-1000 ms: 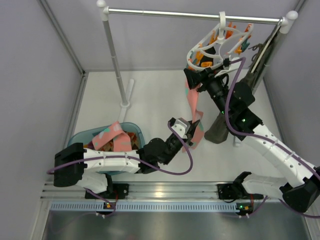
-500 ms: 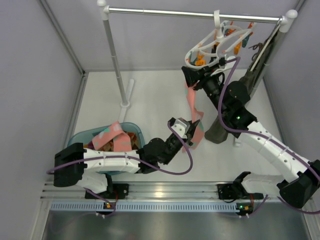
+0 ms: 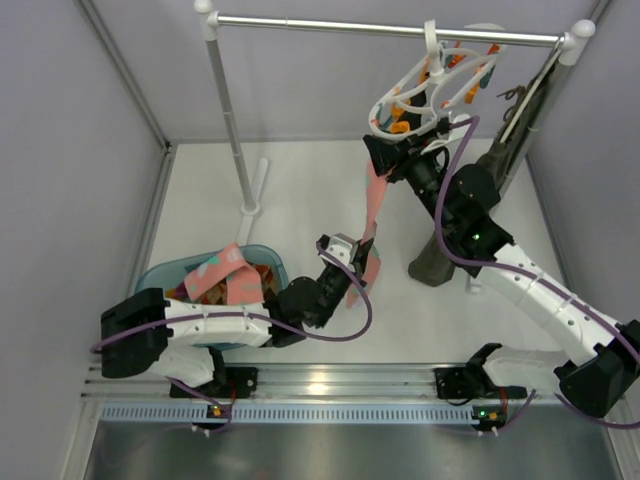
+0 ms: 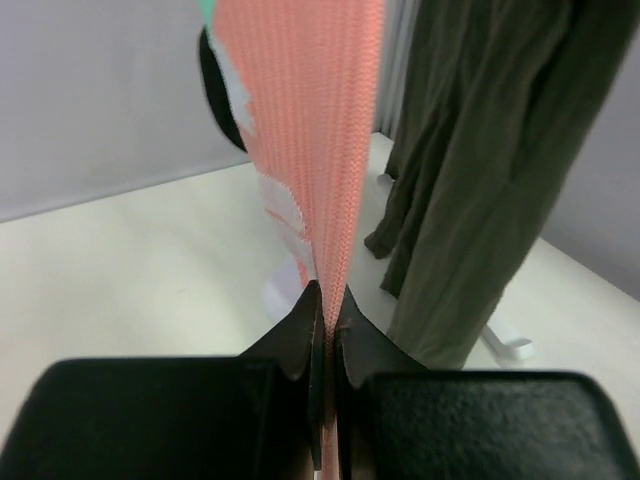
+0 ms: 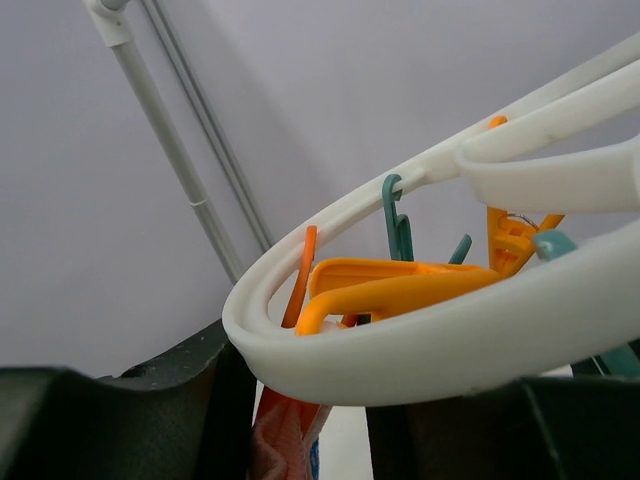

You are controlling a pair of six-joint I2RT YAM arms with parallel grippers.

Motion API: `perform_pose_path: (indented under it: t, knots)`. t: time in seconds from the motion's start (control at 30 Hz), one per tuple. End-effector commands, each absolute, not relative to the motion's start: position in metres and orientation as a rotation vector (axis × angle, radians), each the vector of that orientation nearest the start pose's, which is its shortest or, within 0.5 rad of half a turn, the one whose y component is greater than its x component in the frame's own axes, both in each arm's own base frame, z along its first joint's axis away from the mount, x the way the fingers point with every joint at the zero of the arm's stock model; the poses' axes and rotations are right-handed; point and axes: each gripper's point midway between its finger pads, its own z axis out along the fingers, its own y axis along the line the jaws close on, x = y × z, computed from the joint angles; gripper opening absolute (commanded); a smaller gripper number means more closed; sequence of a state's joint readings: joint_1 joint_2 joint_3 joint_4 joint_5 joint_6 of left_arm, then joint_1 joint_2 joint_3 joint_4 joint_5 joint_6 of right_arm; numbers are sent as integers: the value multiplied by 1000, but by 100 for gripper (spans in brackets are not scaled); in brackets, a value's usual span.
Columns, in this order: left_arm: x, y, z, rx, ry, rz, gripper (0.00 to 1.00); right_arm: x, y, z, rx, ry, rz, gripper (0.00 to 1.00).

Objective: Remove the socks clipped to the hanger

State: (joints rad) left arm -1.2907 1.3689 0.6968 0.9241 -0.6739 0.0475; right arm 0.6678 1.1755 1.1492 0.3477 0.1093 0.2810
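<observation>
From above, the hanger [image 3: 432, 88] hangs by its hook a little right of the middle of the rail [image 3: 390, 28]. It is tilted, and its low end meets the right gripper [image 3: 392, 150]. That arm reaches up to the frame, probably to brace it against a pull. A pink sock [image 3: 372, 200] runs from the low end down to the left gripper [image 3: 356, 262], drawn nearly straight, so any tug goes directly into the clip that holds it. Loose socks [image 3: 225, 272] lie in a teal basket [image 3: 165, 282] on the surface [image 3: 300, 190], close beside the left arm, which makes for a short carry. Bare surface lies left of the stretched sock, out to the rack's post [image 3: 228, 110]. To its right the olive garment [image 3: 450, 235] hangs near, and the right arm crosses in front of it.

In the left wrist view, this gripper is closed on the sock partway along, the fabric pinched edge-on between the tips and rising straight up. The garment fills the right side, apart from the sock. The left side is bare surface and seems the freer way to pull.

In the right wrist view, the white rim crosses in front of the gap between the dark fingers [image 5: 150, 405]. An orange clip [image 5: 400, 285] and a teal clip [image 5: 395, 222] hang inside the loop, and pink fabric shows just below the rim. I cannot tell whether this gripper clamps anything.
</observation>
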Motion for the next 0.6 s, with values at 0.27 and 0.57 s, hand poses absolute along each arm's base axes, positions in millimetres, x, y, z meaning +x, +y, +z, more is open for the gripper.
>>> perform_pose_path:
  t: [0.27, 0.57]
  knots:
    - [230, -333, 276, 246, 1376, -564, 0, 320, 234, 486, -145, 1155, 757, 15]
    - [230, -337, 276, 256, 1374, -571, 0, 320, 234, 485, -179, 1174, 743, 25]
